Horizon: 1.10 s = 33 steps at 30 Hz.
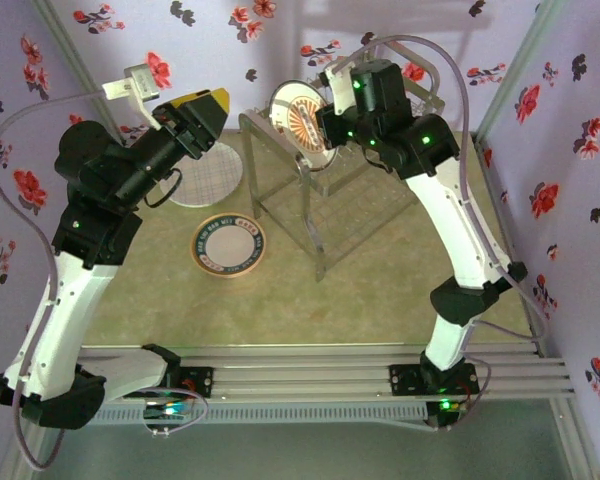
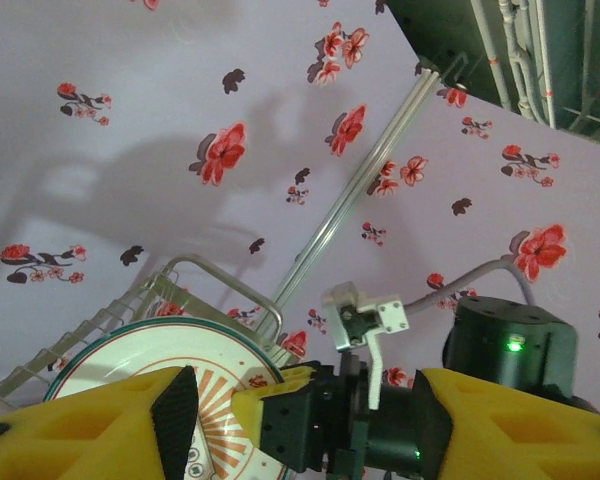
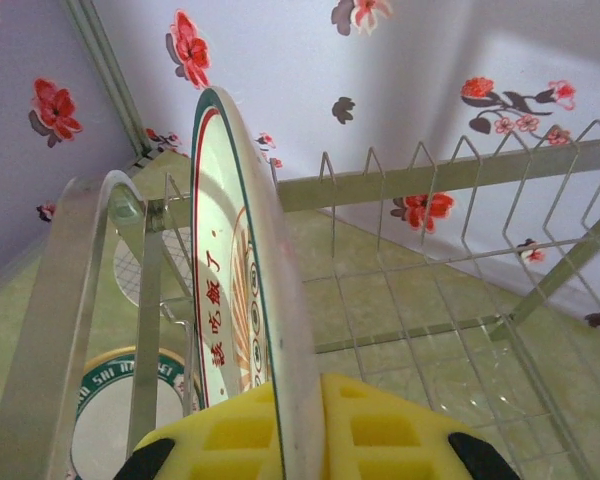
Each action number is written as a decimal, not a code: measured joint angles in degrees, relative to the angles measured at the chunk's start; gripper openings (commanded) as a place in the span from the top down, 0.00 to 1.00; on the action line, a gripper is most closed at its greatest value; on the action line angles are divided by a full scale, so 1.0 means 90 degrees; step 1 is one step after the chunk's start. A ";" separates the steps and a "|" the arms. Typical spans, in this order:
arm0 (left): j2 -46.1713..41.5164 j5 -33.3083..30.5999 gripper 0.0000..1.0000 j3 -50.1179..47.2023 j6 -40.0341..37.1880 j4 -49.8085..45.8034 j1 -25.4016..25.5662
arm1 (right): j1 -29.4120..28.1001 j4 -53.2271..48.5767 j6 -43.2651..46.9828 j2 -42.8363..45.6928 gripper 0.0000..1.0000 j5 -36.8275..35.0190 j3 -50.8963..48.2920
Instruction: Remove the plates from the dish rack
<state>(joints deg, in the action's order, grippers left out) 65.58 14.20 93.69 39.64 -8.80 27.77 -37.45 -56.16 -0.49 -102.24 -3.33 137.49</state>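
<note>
Right claw [image 3: 300, 432] clenched on sunburst plate [image 3: 230, 270] upright in dish rack [image 3: 430, 180], left claw [image 1: 208, 103] released

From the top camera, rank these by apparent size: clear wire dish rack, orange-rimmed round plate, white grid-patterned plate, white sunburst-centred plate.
1. clear wire dish rack
2. orange-rimmed round plate, flat and in full view
Not ranked: white grid-patterned plate and white sunburst-centred plate, as both are partly hidden and the latter is tilted.

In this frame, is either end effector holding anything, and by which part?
The right end effector pinches the sunburst plate by its rim, one finger on each face. The left end effector is open and holds nothing.
</note>
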 measured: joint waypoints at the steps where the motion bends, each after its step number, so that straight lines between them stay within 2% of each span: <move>1: 0.0002 -0.0019 0.40 -0.0017 0.0000 -0.0005 0.0000 | -0.0053 -0.0012 0.0039 0.0000 1.00 -0.0114 0.0049; 15: 0.0051 -0.0066 0.40 -0.0095 0.0136 -0.0019 0.0000 | -0.0177 0.0192 0.0306 0.0512 1.00 -0.1008 0.0180; 23: 0.0882 0.0219 0.40 0.0189 0.0614 -0.0022 0.0209 | -0.0044 0.0685 0.0272 0.1117 1.00 -0.1209 0.0170; 27: 0.1421 0.0396 0.40 0.0522 0.0763 -0.0022 0.0452 | 0.0316 0.0981 -0.0109 0.1382 1.00 -0.0971 -0.0051; 33: 0.1987 0.0726 0.40 0.0850 0.1141 0.0194 0.0602 | 0.1110 0.1333 -0.1090 0.1620 1.00 0.0005 -0.0420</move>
<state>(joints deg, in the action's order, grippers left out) 83.46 20.73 101.34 49.91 -7.05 33.19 -27.46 -44.16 -10.31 -87.66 -3.29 133.71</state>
